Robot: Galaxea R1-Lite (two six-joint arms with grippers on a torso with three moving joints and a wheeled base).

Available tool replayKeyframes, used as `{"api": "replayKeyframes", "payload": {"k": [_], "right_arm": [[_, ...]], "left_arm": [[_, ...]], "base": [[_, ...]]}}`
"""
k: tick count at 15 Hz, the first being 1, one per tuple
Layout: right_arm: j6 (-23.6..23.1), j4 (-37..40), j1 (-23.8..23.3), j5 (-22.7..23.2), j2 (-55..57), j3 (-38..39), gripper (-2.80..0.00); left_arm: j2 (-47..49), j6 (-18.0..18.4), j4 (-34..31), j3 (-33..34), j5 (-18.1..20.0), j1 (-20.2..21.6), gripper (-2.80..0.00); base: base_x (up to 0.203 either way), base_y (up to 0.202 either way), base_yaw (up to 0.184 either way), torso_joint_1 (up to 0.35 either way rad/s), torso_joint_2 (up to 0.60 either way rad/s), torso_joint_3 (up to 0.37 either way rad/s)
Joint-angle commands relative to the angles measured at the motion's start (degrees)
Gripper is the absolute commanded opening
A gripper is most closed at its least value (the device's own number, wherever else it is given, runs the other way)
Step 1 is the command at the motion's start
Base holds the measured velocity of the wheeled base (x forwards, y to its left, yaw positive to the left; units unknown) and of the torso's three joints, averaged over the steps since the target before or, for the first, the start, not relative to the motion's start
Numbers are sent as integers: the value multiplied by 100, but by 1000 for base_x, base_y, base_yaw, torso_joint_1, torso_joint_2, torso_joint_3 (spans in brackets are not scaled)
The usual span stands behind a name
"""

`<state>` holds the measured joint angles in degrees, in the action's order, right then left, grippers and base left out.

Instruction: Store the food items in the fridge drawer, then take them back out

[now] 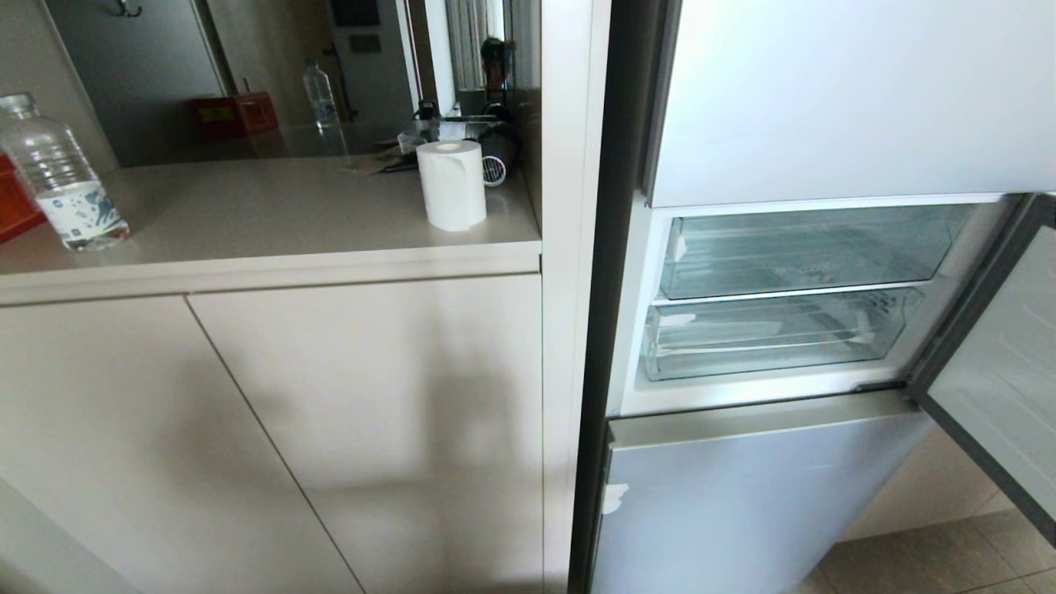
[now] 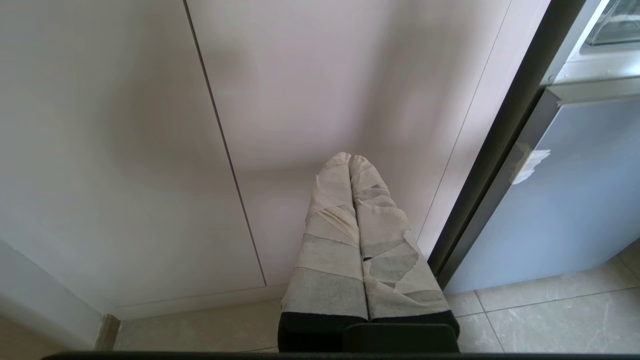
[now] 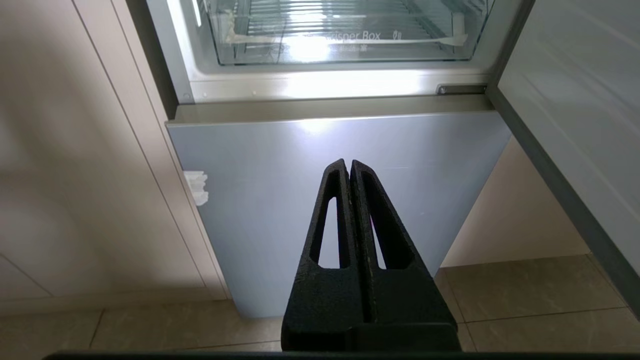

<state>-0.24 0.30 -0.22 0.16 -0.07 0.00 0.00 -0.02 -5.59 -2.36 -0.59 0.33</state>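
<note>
Fridge drawer [image 1: 767, 334] sits in the open fridge, under the clear bin with faint lettering [image 1: 804, 252]. Its long side runs left to right and its front faces out. Both arms hang low. The taped left gripper [image 2: 350, 159] is closed on nothing. The black right gripper [image 3: 348, 164] is closed on nothing too.

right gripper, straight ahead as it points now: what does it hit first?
Probably the closed lower fridge door. The right gripper, shut, points at that panel, below the open compartment's clear drawer. Depth is unclear.
</note>
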Motion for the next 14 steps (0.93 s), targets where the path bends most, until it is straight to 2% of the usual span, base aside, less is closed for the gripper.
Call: {"api": "replayKeyframes", "payload": {"k": [1, 4, 8, 10, 12, 14], "right_arm": [[-2, -4, -4, 2, -1, 0, -280], [-2, -4, -4, 2, -1, 0, -280], [-154, -4, -4, 25, -1, 0, -280], [-123, 46, -4, 17, 44, -330, -280], [-5, 154, -1, 57, 611, -878, -280], [204, 190, 3, 203, 1892, -1460, -280]], "left_arm": [[9, -4, -4, -1, -3, 2, -280], [9, 2, -4, -1, -3, 2, -280], [9, -3, -4, -1, -3, 2, -280], [9, -4, -4, -2, -3, 2, -280], [9, 2, -4, -1, -3, 2, -280], [9, 2, -4, -1, -3, 2, -280]], "base": [[0, 0, 0, -162, 347, 175], [0, 0, 0, -157, 348, 176], [0, 0, 0, -21, 43, 23], [0, 0, 0, 0, 0, 0], [0, 0, 0, 0, 0, 0], [0, 0, 0, 0, 0, 0]]}}
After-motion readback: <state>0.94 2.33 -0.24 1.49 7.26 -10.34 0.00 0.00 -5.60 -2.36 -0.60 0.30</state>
